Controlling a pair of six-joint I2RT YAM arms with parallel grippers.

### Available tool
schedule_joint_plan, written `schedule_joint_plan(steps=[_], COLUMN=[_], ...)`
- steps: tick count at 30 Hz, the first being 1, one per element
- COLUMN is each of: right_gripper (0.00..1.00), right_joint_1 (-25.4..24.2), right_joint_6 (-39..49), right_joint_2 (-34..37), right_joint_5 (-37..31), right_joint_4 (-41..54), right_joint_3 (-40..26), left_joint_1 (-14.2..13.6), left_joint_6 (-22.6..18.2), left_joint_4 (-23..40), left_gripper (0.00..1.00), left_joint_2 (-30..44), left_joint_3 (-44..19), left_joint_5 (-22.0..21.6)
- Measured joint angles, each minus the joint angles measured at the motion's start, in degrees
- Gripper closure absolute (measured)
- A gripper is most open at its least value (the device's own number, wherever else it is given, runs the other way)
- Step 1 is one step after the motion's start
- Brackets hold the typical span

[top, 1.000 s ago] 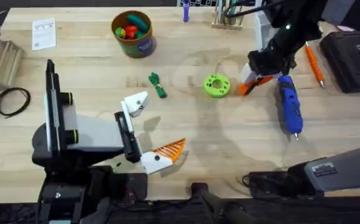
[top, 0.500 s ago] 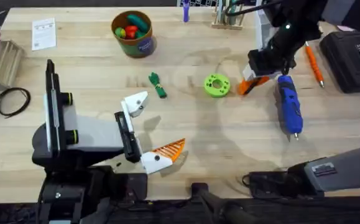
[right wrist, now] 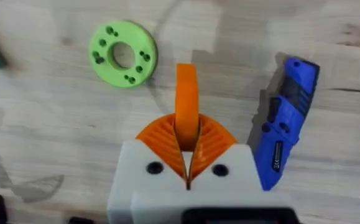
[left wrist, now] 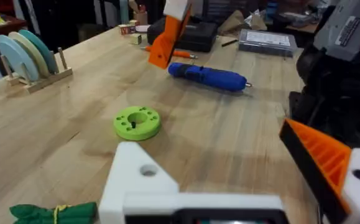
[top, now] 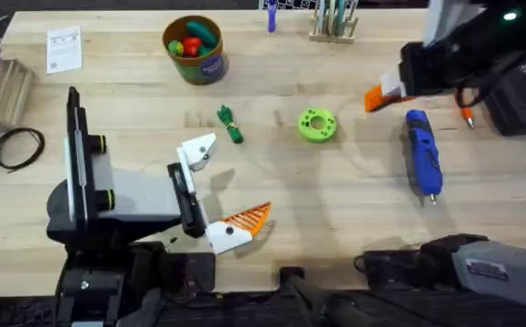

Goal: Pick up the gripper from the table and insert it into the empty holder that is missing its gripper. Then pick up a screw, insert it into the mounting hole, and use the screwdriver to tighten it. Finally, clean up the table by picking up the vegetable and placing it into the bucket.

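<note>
The right gripper (right wrist: 187, 163) is pressed together on the orange gripper finger (right wrist: 186, 106), which has been lifted off the table since a second ago and is now carried at the upper right of the overhead view; pickup is judged done, insertion into the empty holder (top: 197, 151) pending. The left gripper (left wrist: 235, 186) is spread, one pad missing. Counted: one screwdriver (top: 422, 162), one loose vegetable (top: 230, 123), one bucket (top: 194, 47), one green disc (top: 317, 124).

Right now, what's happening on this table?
The right gripper is shut on the orange gripper, holding it above the table beside the blue screwdriver. One of the left arm's white holders has no orange finger on it. The vegetable lies on the table, not in the bucket.
</note>
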State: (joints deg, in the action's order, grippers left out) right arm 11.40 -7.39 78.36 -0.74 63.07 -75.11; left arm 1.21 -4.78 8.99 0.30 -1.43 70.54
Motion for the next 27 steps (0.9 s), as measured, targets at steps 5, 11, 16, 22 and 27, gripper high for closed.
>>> schedule_joint_plan(steps=[5,11,16,22,27], right_gripper=[0.993,0.993,0.993,0.993,0.993], right_joint_1=[0.00,0.00,0.02,-0.50,-1.37], right_joint_6=[-1.42,-2.08,-4.44,-13.98,-28.00], right_joint_2=[-4.58,-7.76,-7.78,-7.80,-7.80], right_joint_5=[7.12,24.72,41.14,54.98,63.13], right_joint_4=[-6.94,-15.92,-26.92,-49.03,-75.20], right_joint_3=[1.58,9.07,15.41,24.25,34.29], left_joint_1=[0.00,0.00,0.00,0.00,0.00], left_joint_6=[0.00,0.00,0.00,0.00,0.01], left_joint_4=[0.00,0.00,0.00,0.00,0.00], left_gripper=[0.015,0.015,0.015,0.015,0.016], left_joint_2=[0.00,0.00,0.00,0.00,0.01], left_joint_3=[0.00,0.00,0.00,0.00,0.02], left_joint_5=[0.00,0.00,0.00,0.00,0.00])
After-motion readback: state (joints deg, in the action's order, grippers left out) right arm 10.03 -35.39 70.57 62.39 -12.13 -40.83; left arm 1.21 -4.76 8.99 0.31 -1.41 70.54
